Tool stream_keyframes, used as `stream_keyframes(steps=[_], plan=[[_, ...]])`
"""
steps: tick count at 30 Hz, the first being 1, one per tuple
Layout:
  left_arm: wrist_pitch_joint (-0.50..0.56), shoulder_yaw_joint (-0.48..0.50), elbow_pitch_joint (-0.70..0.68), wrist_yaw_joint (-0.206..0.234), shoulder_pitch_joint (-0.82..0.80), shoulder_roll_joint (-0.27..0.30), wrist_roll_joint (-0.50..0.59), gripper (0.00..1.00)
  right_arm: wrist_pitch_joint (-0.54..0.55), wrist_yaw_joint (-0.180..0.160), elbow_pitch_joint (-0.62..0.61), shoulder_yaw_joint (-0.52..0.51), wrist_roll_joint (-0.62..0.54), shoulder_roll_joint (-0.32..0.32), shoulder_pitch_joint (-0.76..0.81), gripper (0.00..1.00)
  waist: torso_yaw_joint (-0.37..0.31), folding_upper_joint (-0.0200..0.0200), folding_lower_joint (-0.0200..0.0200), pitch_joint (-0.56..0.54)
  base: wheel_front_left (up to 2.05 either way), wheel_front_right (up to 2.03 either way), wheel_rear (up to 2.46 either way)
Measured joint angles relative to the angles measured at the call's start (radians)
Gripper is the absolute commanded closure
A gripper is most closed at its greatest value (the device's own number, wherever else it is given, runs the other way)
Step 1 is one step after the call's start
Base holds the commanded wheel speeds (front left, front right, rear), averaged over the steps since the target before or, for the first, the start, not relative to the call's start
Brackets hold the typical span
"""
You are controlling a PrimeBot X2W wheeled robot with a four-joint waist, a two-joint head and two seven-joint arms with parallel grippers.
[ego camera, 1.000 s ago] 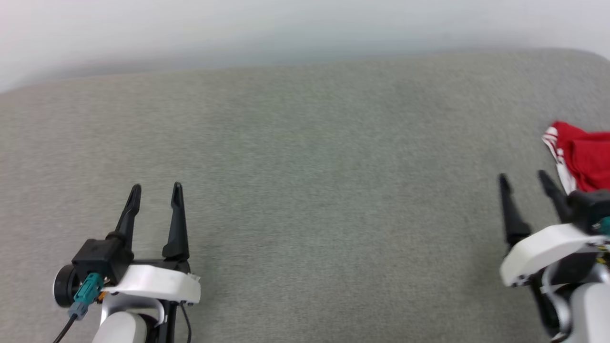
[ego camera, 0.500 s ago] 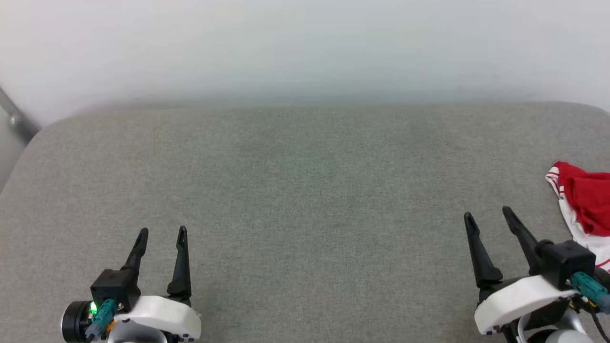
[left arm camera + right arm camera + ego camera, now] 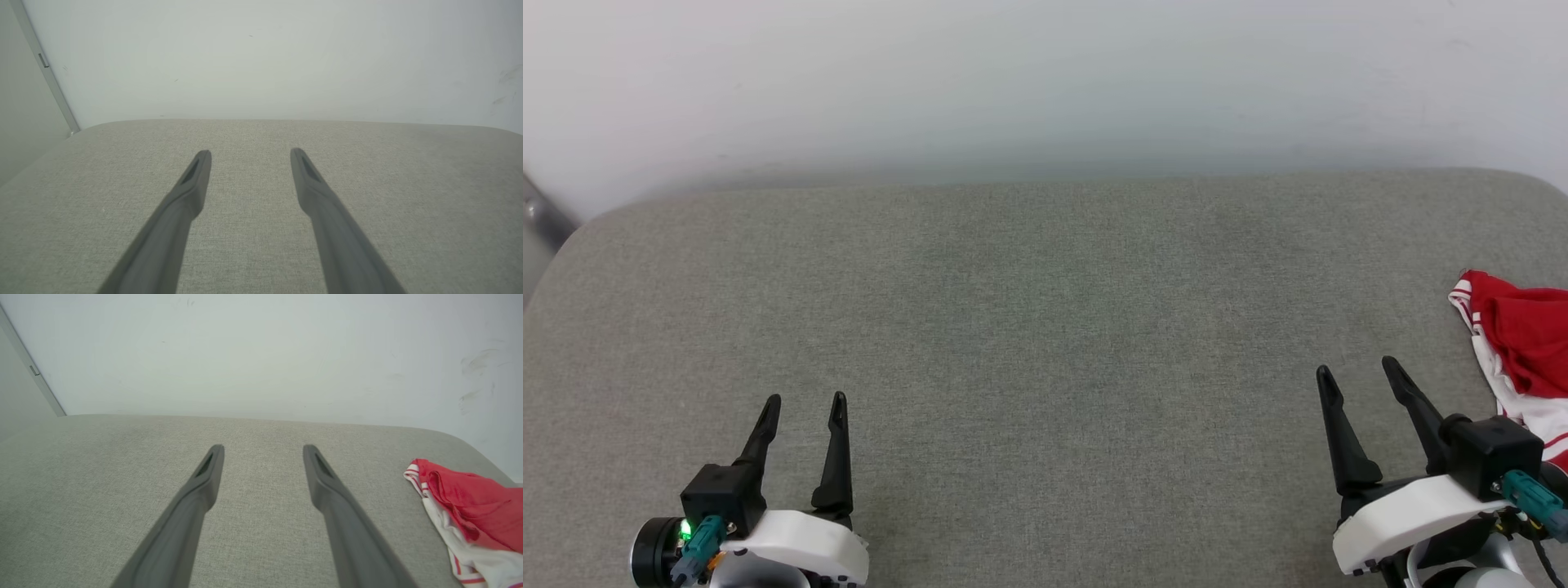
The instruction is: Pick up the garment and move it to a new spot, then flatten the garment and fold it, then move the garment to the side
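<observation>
Grey padded surface (image 3: 1045,327) against white wall (image 3: 1045,82); garment (image 3: 1523,335) crumpled at its right edge.
The whole head view shifted over the last second, so we log a camera move, not the garment's. Our left gripper (image 3: 805,398) and right gripper (image 3: 1357,367) stand spread, empty; garment lies near the right one, untouched. We judge pick-up not begun.

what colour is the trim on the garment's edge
White with thin red stripes, edging the red garment; clearest in the right wrist view.
</observation>
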Motion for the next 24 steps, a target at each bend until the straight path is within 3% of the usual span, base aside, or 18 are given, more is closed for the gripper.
stream_keyframes(steps=[10,11,15,24], plan=[[0.0,0.017,-0.003,-0.007,-0.001,-0.009,0.01,0.0,-0.003,0.0,0.007,0.006,0.002,-0.002,-0.004,0.0,-0.005,0.0,0.0,0.004,0.0,0.0,0.0],[0.001,0.018,-0.002,-0.007,0.0,-0.011,0.011,1.0,-0.002,0.0,0.009,0.007,0.003,-0.002,-0.003,1.0,-0.005,0.0,0.0,0.004,0.0,0.0,0.0],[0.009,0.016,0.029,-0.008,0.014,-0.027,-0.004,1.0,-0.002,0.0,0.041,0.008,0.015,0.0,0.017,1.0,-0.005,0.0,0.0,0.004,0.0,0.0,0.0],[0.056,0.044,0.035,-0.029,0.014,-0.046,-0.158,1.0,0.007,0.0,0.067,0.002,0.202,0.0,0.015,1.0,-0.004,0.0,0.0,0.0,0.0,0.0,0.0]])
